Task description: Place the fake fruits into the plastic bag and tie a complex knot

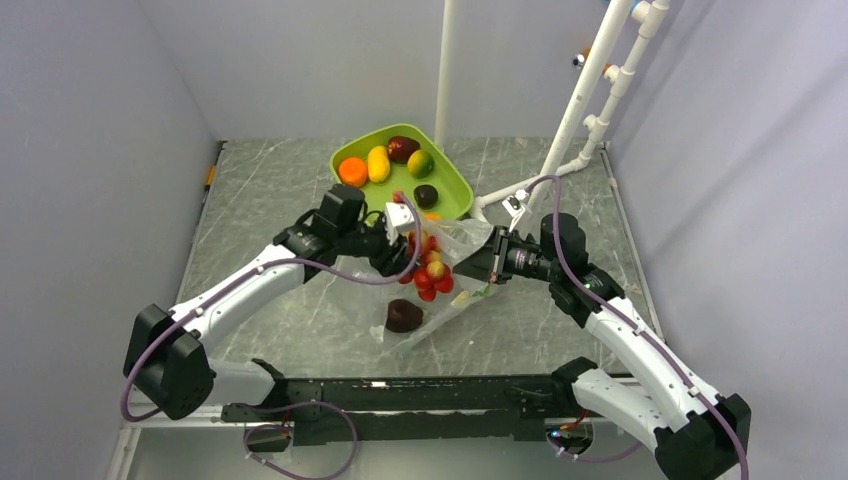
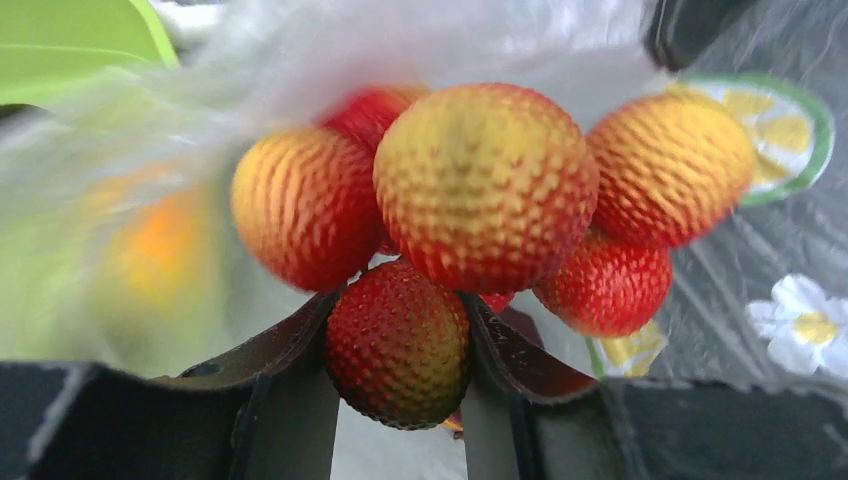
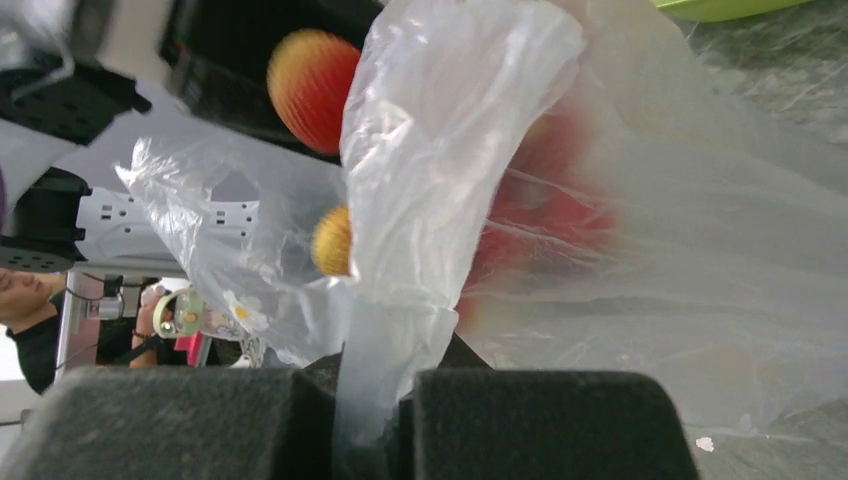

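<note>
My left gripper (image 1: 400, 243) is shut on one berry (image 2: 398, 342) of a cluster of red-pink berries (image 1: 430, 268) and holds the cluster over the mouth of the clear plastic bag (image 1: 462, 290). My right gripper (image 1: 490, 263) is shut on a bunched edge of the bag (image 3: 385, 370) and holds it up. A dark maroon fruit (image 1: 404, 315) lies inside the bag on the table. An orange (image 1: 352, 171), a yellow oblong (image 1: 378, 163), two maroon fruits (image 1: 403, 148) and a green-yellow one (image 1: 421, 163) lie in the tray. No knot shows.
The lime green tray (image 1: 455, 190) stands just behind the bag. A white pipe frame (image 1: 585, 110) rises at the back right, its foot reaching towards the tray. Grey walls close in the marbled table (image 1: 280, 210) on three sides.
</note>
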Robot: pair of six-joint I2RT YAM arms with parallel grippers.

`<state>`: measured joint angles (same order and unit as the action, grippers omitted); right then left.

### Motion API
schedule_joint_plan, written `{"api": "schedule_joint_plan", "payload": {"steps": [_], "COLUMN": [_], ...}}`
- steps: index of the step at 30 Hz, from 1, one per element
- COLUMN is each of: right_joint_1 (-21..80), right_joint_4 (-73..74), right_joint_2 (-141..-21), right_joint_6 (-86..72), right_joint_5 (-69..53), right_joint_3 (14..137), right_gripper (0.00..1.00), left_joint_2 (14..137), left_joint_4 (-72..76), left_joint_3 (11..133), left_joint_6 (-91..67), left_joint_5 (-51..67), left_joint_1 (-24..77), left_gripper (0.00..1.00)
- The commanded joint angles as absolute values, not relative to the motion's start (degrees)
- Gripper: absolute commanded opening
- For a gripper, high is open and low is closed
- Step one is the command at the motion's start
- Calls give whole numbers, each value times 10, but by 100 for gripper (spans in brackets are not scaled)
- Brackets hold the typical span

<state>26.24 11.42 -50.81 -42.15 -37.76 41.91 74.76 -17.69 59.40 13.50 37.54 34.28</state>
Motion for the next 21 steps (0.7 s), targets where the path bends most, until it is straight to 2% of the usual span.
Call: {"api": "schedule_joint_plan", "payload": {"steps": [1, 8, 11, 15, 21], "right_joint_1": [263, 262, 262, 267, 319], "right_joint_4": [95, 119, 141, 142, 162], "right_joint_2": [-503, -503, -500, -482, -471], "right_joint_6": [-453, -458, -443, -401, -365], "right_joint_5": [-336, -275, -266, -308, -352], "right_joint_3": [431, 433, 437, 436, 462], "right_gripper": [0, 0, 0, 0, 0], "left_joint_2": [763, 803, 836, 819, 769], "left_joint_4": [-152, -137, -217, -343, -597], "left_joint_3": [557, 548, 574, 559, 589], "left_joint_6": [245, 345, 383, 492, 760], "left_joint_5": [311, 246, 254, 308, 385], "left_joint_1": [379, 420, 416, 406, 328], "left_gripper": [0, 0, 0, 0, 0]}}
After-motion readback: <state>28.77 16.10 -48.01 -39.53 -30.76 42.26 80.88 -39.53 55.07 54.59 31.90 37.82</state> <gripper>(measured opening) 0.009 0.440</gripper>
